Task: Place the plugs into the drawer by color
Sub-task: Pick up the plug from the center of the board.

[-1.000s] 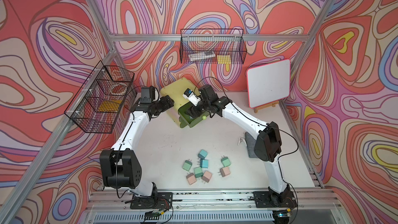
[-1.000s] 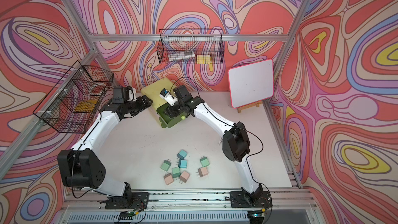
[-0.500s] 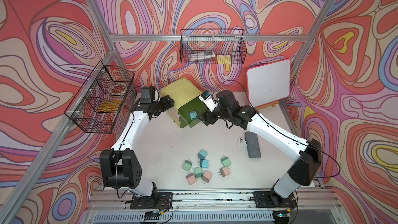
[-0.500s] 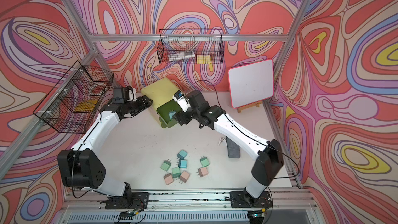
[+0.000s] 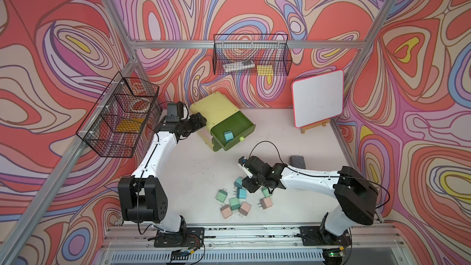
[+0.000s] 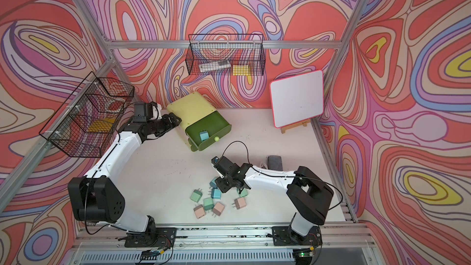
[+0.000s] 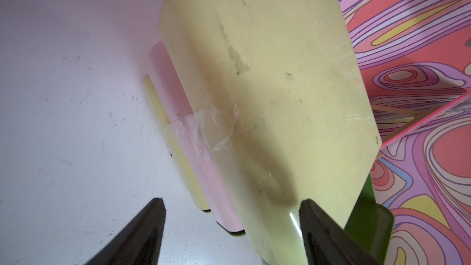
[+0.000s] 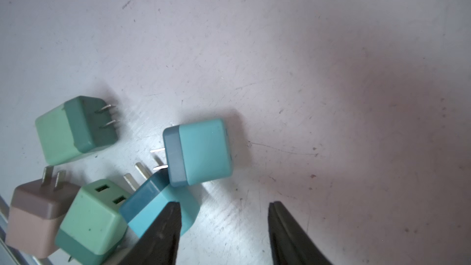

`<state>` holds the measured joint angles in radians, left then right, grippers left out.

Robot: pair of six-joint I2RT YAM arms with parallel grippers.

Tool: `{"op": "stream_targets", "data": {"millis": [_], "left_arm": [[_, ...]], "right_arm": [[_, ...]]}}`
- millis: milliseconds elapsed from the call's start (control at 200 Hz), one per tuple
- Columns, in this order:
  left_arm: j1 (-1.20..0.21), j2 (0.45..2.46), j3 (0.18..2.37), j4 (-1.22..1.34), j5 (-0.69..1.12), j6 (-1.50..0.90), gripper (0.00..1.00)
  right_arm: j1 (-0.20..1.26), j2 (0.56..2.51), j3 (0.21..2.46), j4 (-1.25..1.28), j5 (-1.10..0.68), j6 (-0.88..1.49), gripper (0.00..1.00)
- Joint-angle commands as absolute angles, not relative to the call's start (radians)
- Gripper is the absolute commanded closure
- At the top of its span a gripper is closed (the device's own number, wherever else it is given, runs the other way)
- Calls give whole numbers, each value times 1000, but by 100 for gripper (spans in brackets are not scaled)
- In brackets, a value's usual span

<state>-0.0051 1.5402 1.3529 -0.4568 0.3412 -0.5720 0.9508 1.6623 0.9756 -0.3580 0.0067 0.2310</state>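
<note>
My right claw [image 8: 223, 203] hangs low over the plug pile [image 5: 234, 202]. The pile lies out in front of the drawer [image 5: 216, 108], well apart from it, on the side its open tray [image 5: 237, 122] faces. One blue plug [image 5: 228, 135] sits in that tray, just behind the knob [image 5: 241, 138]. The rest lie on the table [image 8: 331, 72].

Target, I judge: the loose blue plug [image 8: 204, 151] at the pile's edge nearest the drawer. It lies just ahead of my fingertips, not betw. them, offset toward the pile-side finger [image 8: 163, 230]. Its body-to-prongs axis runs approx. along my closing line, prongs aimed back into the pile. A straight squeeze would land on the prong face & back, so I prob. need a wrist turn plus a short reach fwd. A 2nd blue plug [image 8: 153, 205] sits right beside it, partly hidden by that finger; touching or just above, can't tell. Mint plugs [image 8: 63, 128] & a pink one [image 8: 33, 215] crowd farther from the drawer, so there's a nudge risk.

Right claw: released, jaws partway apart, only bare table betw. them. It's the nearer arm by far.

Left claw [image 7: 232, 200] is at the drawer's back corner, jaws apart & hovering. One finger [image 7: 142, 230] stands clear w/ table showing betw. it & the wall, so I read it as a hover, not a hold.
</note>
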Motion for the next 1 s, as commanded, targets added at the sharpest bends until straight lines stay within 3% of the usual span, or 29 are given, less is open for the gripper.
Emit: {"op": "stream_targets", "data": {"millis": [0, 145, 356, 661, 991], "left_arm": [[0, 1526, 1364, -470, 352, -555, 18], [0, 1524, 1365, -470, 354, -552, 18], [0, 1526, 1368, -471, 356, -552, 18], [0, 1525, 1370, -472, 355, -550, 18], [0, 1522, 1368, -473, 354, -550, 18]], "right_arm": [[960, 1679, 974, -260, -25, 277, 50], [966, 1711, 972, -234, -52, 298, 56], [969, 1760, 987, -221, -40, 313, 56], [969, 1798, 1020, -265, 127, 305, 40], [934, 1777, 1062, -317, 210, 230, 36]]}}
